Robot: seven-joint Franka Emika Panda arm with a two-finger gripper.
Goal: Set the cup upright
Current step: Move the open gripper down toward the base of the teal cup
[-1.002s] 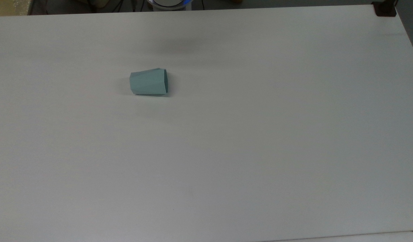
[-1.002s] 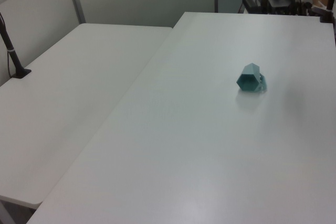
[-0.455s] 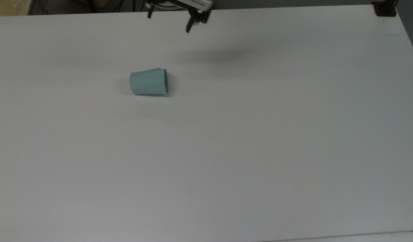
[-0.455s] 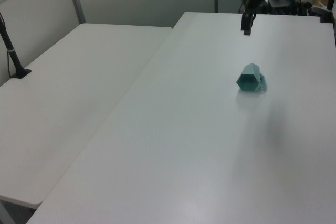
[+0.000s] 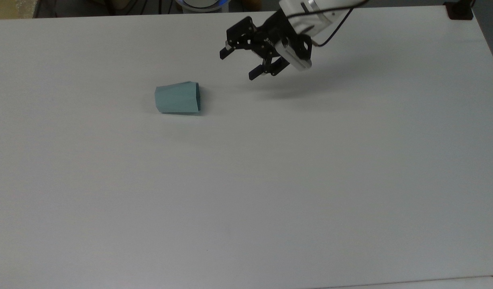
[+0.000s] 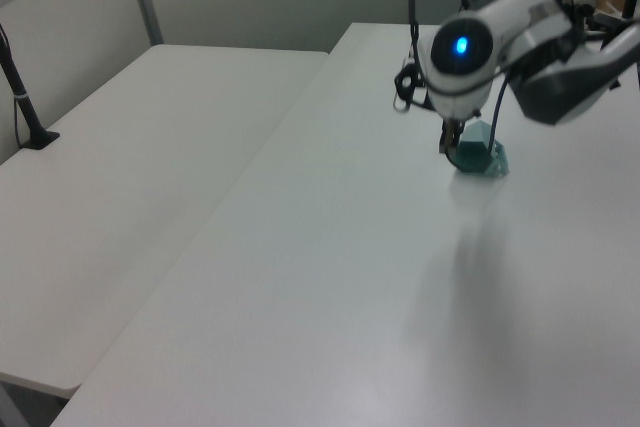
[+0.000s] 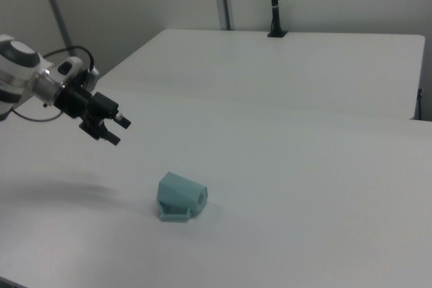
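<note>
Tool (image 5: 236,65) hanging wide open, empty, at 2 o'clock of teal cup (image 5: 177,98) lying sideways; fingertip nudging facets risks rolling it away.

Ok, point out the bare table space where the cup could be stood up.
Most of the table is bare: the whole near half in the top view, and both the top view's left and right sides. The one busy patch is near the far edge, where the cup lies on its side and the open claw hangs above the table at the top view's right of it.
</note>
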